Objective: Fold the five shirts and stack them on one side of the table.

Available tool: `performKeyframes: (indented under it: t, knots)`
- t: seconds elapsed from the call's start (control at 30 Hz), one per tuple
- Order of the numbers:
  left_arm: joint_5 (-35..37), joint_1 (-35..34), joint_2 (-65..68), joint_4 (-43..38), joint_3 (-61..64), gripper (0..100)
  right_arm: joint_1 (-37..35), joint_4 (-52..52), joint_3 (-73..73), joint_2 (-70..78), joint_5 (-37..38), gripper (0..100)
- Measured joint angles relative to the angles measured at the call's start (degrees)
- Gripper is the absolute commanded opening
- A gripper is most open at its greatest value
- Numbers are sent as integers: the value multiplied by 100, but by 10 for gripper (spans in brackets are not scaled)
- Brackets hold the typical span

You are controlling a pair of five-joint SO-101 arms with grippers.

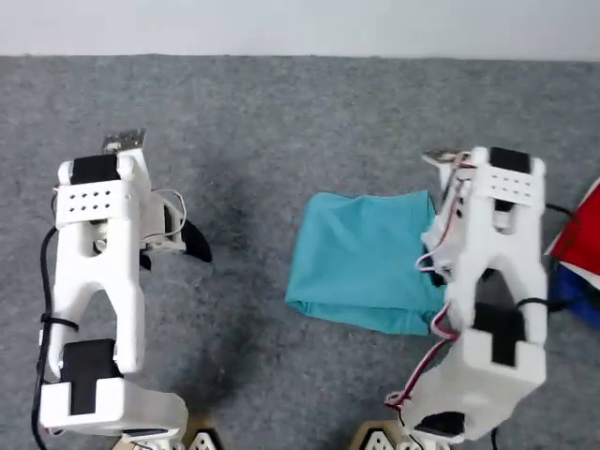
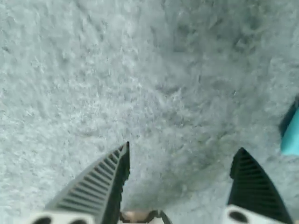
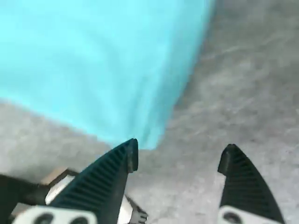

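**Right wrist view: right gripper (image 3: 181, 149) spread at the edge of a folded teal shirt (image 3: 93, 60)**

The right gripper's two black ribbed fingers are held wide apart and empty, and the grey table (image 3: 243, 70) is seen in the gap between them. One fingertip is placed just at the near corner of the teal shirt. Whether it touches the cloth cannot be told.

The left gripper (image 2: 183, 151) is likewise spread and empty, and is held over bare grey table. A sliver of the teal shirt is seen at the edge of the left wrist view, well apart from the fingers.

In the high view the teal shirt is laid flat near the middle of the table, folded into a rough rectangle. Its right edge is covered by the right arm (image 1: 492, 281), which is positioned directly over it. The left arm (image 1: 94, 272) is placed well apart from the shirt on the left side, with its black fingers turned toward the cloth.

At the right edge of the table, just beside the right arm, a red cloth (image 1: 579, 234) is seen lying over a blue cloth (image 1: 574, 292). Both are cut off by the picture's edge, so their shape cannot be told.
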Motion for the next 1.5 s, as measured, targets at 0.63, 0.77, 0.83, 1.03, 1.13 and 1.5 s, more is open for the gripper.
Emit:
performKeyframes:
  t: [0.63, 0.77, 0.83, 1.03, 1.13, 1.5]
  knots:
    - [0, 0, 0, 0, 202, 327, -1855, -220, 1020, 396, -519, 284]
    - [9, 114, 0, 0, 202, 327, -2110, 26, 1345, 396, -105, 284]
    - [9, 246, 0, 0, 202, 327, -2119, 44, 1547, 396, 114, 284]
    - [9, 747, 0, 0, 202, 327, -2101, 44, 2145, 281, 624, 284]
    - [9, 932, 0, 0, 202, 327, -1969, 44, 2022, -316, 466, 284]
    - [9, 1301, 0, 0, 202, 327, -1292, -826, 1002, -2453, -1916, 360]
